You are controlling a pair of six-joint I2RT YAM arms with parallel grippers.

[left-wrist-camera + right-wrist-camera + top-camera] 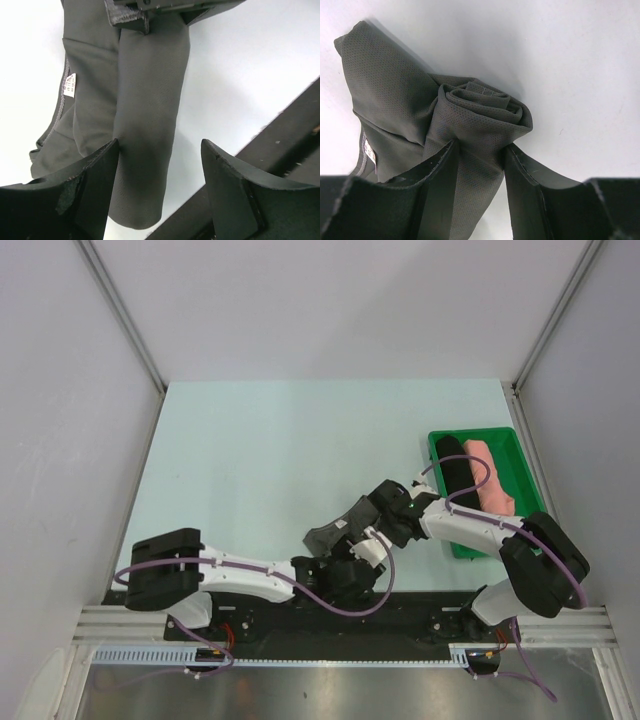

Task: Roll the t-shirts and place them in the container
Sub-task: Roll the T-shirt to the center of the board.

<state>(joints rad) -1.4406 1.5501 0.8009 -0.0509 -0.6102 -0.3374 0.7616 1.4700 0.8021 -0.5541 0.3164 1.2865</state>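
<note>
A dark charcoal-grey t-shirt (332, 533) lies rolled into a sausage near the table's front edge. My right gripper (481, 146) is shut on one end of the roll (475, 107), pinching the spiral of cloth. In the left wrist view the roll (147, 100) hangs down between my left gripper's (160, 142) open jaws. It touches the left finger and stands clear of the right one. A white neck label (69, 84) shows on the loose cloth beside the roll. From above, my left gripper (345, 560) sits just in front of the shirt and my right gripper (375, 515) at its right end.
A green plastic tray (525, 465) stands at the right edge with a black rolled t-shirt (455, 468) and a salmon-pink rolled one (493, 475) in it. The black rail of the arm bases (295, 125) runs close under the roll's near end.
</note>
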